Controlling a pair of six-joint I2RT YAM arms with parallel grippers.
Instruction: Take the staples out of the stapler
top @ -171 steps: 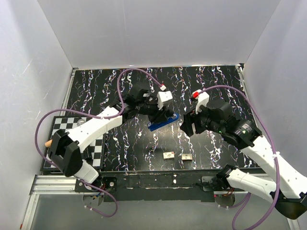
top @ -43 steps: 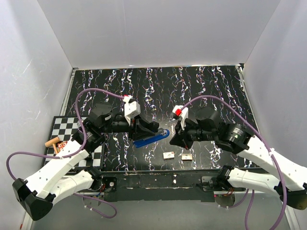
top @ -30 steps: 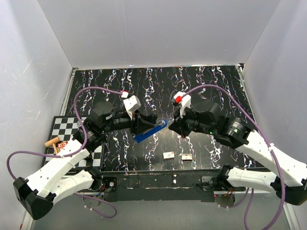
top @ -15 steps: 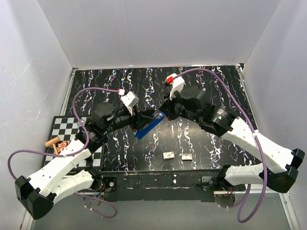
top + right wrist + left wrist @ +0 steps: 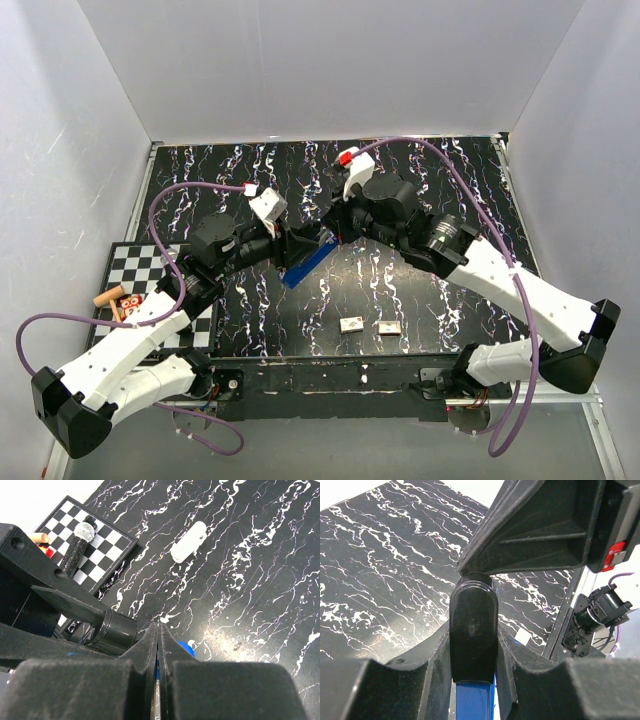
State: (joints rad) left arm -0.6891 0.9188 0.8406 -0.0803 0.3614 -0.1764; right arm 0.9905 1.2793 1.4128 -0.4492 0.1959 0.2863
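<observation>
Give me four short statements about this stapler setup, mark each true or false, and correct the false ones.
1. The left gripper is clamped on the blue stapler. True.
2. The right gripper has its jaws wide open. False: they are pressed shut, right at the stapler's end.
3. Two small blocks lie on the table near the arms' bases. True.
4. The microphone lies on the marbled table. False: it lies on the checkerboard.
</observation>
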